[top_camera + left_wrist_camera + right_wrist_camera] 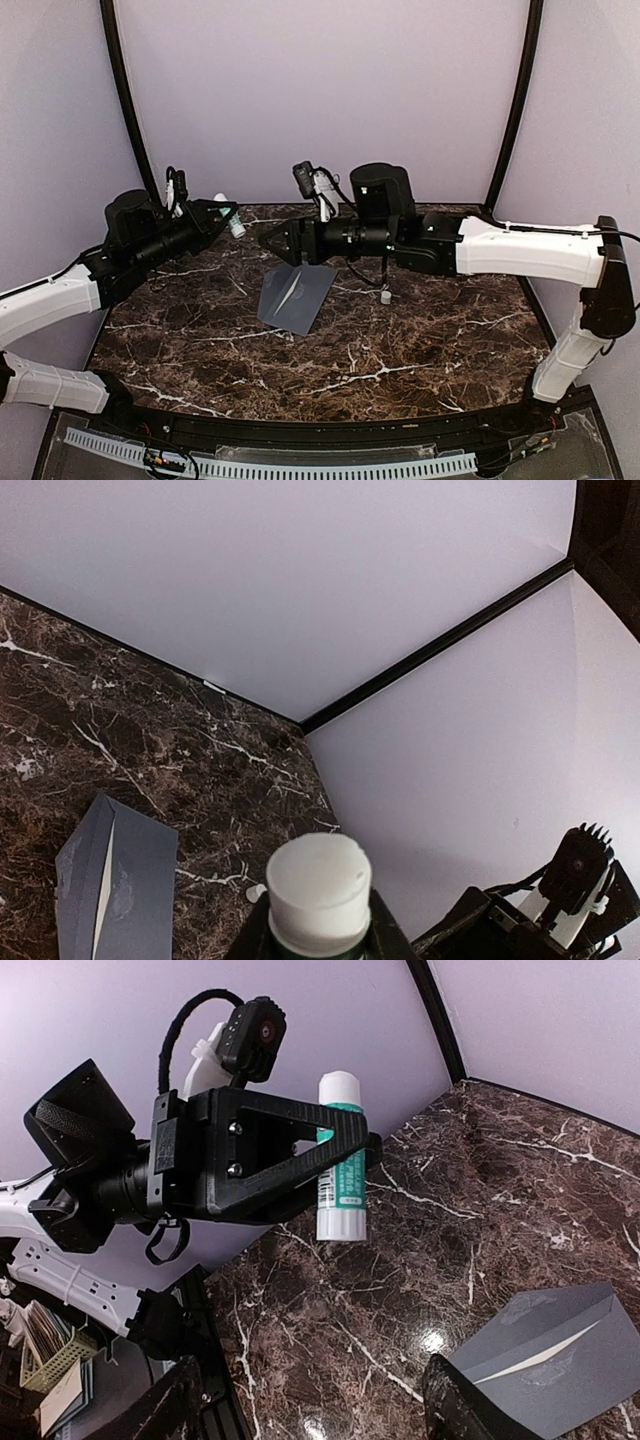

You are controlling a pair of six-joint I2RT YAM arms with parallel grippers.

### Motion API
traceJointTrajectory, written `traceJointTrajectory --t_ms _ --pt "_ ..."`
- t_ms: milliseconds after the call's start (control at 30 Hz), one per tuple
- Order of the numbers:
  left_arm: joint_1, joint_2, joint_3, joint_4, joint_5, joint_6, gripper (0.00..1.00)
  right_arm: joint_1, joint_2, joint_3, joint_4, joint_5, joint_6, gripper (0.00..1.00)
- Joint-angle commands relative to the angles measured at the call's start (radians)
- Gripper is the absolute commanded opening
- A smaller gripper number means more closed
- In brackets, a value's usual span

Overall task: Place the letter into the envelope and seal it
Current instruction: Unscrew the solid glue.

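Observation:
The slate-grey envelope lies flat on the marble table, mid-table. A thin cream strip of the letter shows at its flap edge; the rest of the letter is hidden inside. My left gripper hovers at the back left, shut on a white-and-teal glue stick. The stick's white end fills the bottom of the left wrist view, with the envelope to its left. My right gripper points left toward the stick, above the envelope's far end. Its fingers stand wide apart with nothing between them.
A small white cap sits on the table right of the envelope, below the right arm. Lilac walls and black corner posts close in the back and sides. The two grippers are close together at the back of the table.

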Motion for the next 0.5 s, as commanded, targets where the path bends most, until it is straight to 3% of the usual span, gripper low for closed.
traceJointTrajectory --t_ms 0,133,467 --pt "0.007 0.023 -0.009 0.099 0.077 -0.042 0.00 0.016 0.038 0.058 -0.002 0.041 0.000 0.73" --pt "0.007 0.033 -0.023 0.138 0.107 -0.063 0.00 0.017 0.112 0.150 -0.050 0.047 -0.029 0.71" --pt "0.000 0.003 -0.047 0.179 0.146 -0.011 0.00 0.017 0.252 0.310 -0.109 0.016 -0.031 0.55"
